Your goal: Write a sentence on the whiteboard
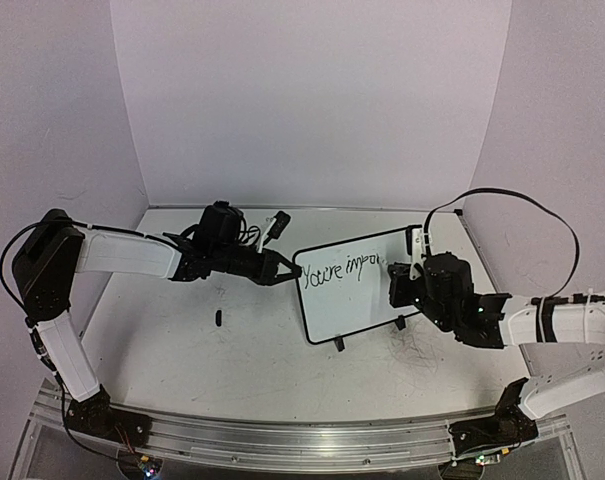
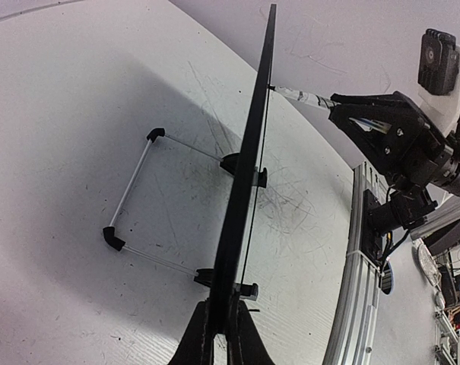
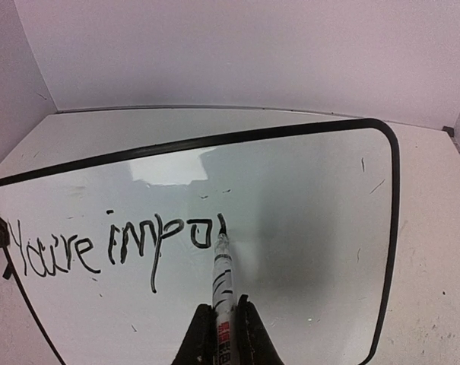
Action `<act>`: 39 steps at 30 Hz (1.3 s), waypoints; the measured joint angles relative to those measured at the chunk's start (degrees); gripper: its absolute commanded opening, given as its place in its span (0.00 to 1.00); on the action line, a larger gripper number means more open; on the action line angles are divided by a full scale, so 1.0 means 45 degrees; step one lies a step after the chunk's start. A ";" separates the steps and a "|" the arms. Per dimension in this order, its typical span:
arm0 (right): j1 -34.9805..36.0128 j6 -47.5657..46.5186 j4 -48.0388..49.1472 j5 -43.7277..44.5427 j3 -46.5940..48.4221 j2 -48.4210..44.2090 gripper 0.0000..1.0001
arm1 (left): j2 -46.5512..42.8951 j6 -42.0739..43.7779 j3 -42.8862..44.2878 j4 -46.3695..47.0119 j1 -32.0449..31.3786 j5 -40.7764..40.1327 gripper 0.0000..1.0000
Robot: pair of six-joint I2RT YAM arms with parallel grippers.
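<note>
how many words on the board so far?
2. "You're" sits at the left of the whiteboard. An unfinished "impo" is to its right, with the marker tip at its last stroke. None look hidden.

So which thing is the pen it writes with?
Find the standing whiteboard mid-table, handwriting starting "You're" in black. The pen is the slim white stick with black stripes, tip at the last letter, pinched in the right arm's jaws. Nothing else there is striped.
</note>
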 measured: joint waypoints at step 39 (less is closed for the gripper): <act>-0.0366 -0.0411 0.0386 0.0174 0.0287 0.0056 0.00 | -0.0002 0.0005 0.0000 -0.0005 0.0000 0.0019 0.00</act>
